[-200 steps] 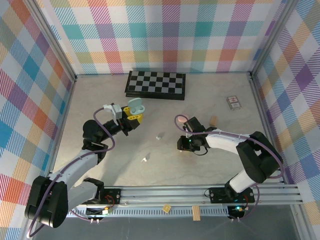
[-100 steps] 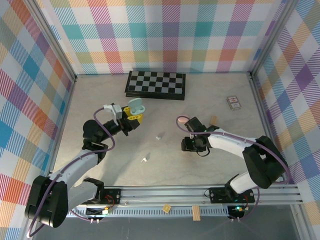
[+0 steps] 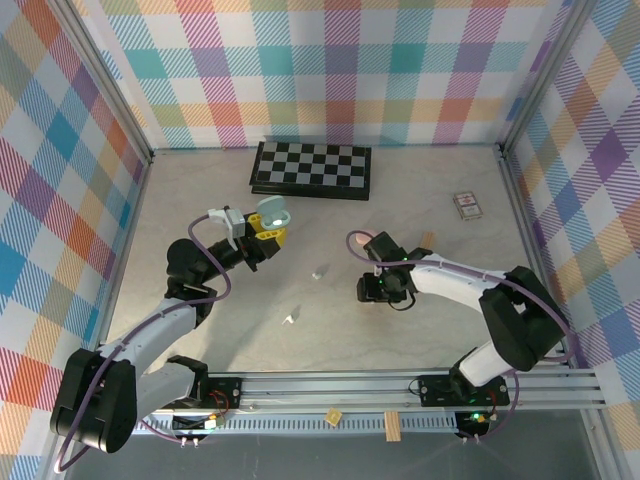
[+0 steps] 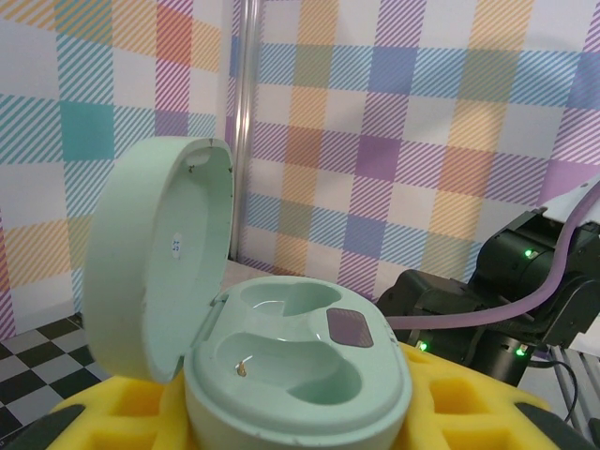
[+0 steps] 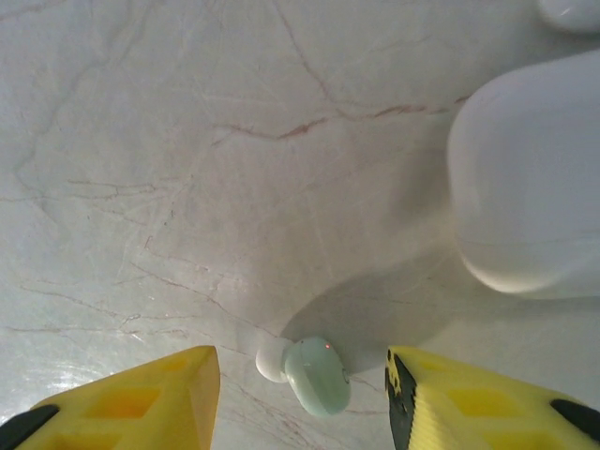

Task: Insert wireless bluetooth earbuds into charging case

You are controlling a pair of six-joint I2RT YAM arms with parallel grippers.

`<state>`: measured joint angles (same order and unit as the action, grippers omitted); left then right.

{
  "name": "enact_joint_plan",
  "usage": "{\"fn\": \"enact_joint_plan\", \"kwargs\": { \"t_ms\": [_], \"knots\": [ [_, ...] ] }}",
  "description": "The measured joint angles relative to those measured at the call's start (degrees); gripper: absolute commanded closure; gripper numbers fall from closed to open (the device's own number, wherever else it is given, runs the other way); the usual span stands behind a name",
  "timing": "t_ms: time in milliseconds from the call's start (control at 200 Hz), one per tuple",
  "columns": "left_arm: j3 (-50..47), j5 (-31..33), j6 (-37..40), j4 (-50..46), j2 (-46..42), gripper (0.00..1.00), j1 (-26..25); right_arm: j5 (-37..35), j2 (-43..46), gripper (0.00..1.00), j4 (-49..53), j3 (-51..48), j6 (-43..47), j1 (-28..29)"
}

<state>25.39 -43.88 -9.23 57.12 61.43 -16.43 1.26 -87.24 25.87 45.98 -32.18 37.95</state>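
While the left jaws clamp the open mint case (image 4: 300,375), presenting 2 empty wells, the right jaws stand apart astride a mint earbud (image 5: 317,377) on the worktop (image 5: 141,141), poised to pinch.

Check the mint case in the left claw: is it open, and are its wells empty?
Open and empty: the mint case has its lid swung back, both wells bare.

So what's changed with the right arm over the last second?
The right gripper shifted slightly right and now stands open over the mint earbud, which lies on the table between its fingers, untouched. The left gripper holds the open case as before; chessboard unmoved.
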Motion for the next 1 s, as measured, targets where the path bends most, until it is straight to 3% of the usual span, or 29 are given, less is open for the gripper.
{"fn": "enact_joint_plan", "kwargs": {
  "t_ms": [430,595,800,1000],
  "knots": [
    [0.0,0.39,0.02,0.0,0.0,0.71,0.0,9.94,0.68,0.52,-4.33,-0.5,-2.14,3.74],
    [0.0,0.48,0.02,0.0,-0.07,0.71,0.0,7.08,2.56,0.51,-2.12,0.35,0.61,3.74],
    [-0.02,1.51,0.02,0.0,-0.2,0.71,0.07,2.82,0.28,0.49,1.36,5.09,10.49,4.48],
    [-0.17,2.03,-0.02,0.02,-0.83,0.71,0.44,-5.05,-7.19,0.54,7.1,12.44,18.64,10.56]
  ]
}}
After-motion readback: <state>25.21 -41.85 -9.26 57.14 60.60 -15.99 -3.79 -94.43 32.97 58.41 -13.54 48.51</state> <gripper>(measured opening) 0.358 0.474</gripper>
